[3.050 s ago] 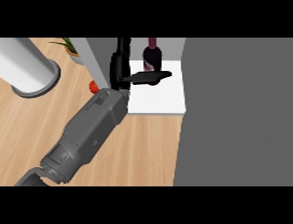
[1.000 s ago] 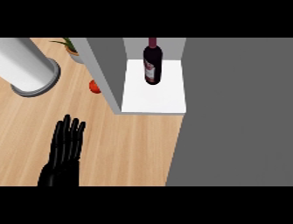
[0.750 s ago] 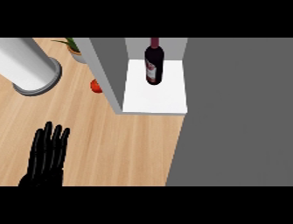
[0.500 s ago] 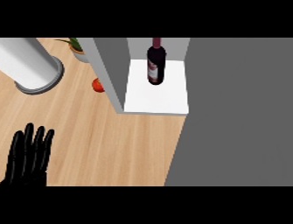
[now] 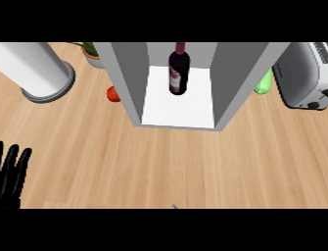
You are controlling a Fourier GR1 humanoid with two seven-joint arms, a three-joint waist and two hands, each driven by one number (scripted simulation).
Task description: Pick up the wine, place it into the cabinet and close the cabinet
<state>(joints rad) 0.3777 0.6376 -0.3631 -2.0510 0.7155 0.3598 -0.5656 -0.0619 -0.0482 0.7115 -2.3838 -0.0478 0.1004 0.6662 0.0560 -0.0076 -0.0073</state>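
Upright, the wine stands inside the open cabinet; left hand is over the wooden surface at lower left of the view, fingers straight, slightly spread.

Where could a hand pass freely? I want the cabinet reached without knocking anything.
The bare counter between the left hand and the cabinet is free. It is crowded beside the cabinet: red item left, green object and toaster right.

— What's cut off?
— My left hand runs off the lower-left edge; the forearm is out of view.
— Hidden?
— Cabinet walls cover part of the red thing and green thing; can't identify either.
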